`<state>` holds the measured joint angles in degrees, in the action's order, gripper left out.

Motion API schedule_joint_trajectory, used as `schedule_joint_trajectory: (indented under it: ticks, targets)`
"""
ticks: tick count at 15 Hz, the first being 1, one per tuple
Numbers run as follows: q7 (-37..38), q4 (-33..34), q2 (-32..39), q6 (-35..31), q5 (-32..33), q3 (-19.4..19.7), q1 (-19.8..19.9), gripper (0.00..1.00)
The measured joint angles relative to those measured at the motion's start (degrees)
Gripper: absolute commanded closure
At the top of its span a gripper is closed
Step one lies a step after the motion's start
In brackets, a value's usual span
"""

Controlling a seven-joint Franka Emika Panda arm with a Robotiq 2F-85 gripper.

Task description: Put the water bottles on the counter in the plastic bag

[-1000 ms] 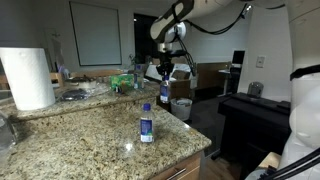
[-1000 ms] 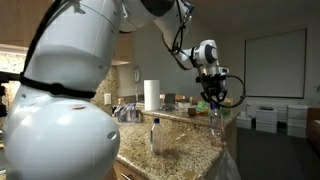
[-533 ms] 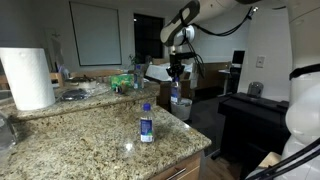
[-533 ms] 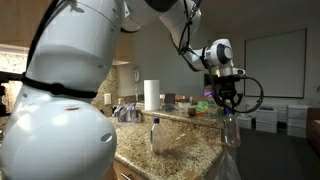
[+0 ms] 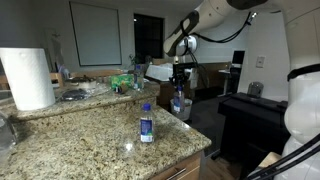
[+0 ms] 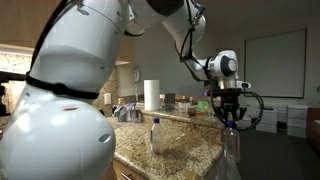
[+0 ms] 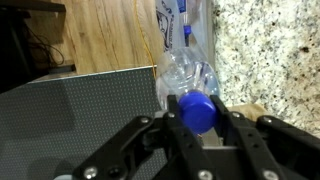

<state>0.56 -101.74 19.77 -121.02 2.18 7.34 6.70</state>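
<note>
My gripper (image 5: 179,80) is shut on the neck of a clear water bottle (image 5: 177,100) with a blue cap, which hangs beyond the counter's end. It hangs over the whitish plastic bag (image 5: 188,111) on the floor side. In the wrist view the blue cap sits between my fingers (image 7: 197,112) and the bottle body (image 7: 185,65) points away. It also shows in an exterior view, with my gripper (image 6: 230,108) on the bottle (image 6: 231,142). Another water bottle (image 5: 146,122) (image 6: 155,135) stands upright on the granite counter (image 5: 90,140).
A large paper-towel roll (image 5: 27,78) (image 6: 152,95) stands at the back of the counter with clutter (image 5: 125,82) behind. The wrist view shows a wooden floor (image 7: 110,40) and granite (image 7: 270,50). A black piano-like unit (image 5: 255,115) stands nearby.
My gripper has carried the bottle away from the counter's end and lower. The bottle on the counter has not moved.
</note>
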Motion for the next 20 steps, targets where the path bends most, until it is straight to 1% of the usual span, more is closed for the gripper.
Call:
schedule_joint_trajectory:
  ticks: [5,11,16,20]
  targets:
    - [6.68,-2.39,3.77,-5.25,-3.7,0.99,0.68,0.9]
    - [10.87,-5.33,6.89,-5.97,-11.91,0.68,1.25,0.9]
    - [15.14,-5.94,8.91,-5.98,-13.52,0.96,1.31,0.9]
    - [17.72,-8.75,9.22,-5.99,-14.78,1.4,1.38,0.9]
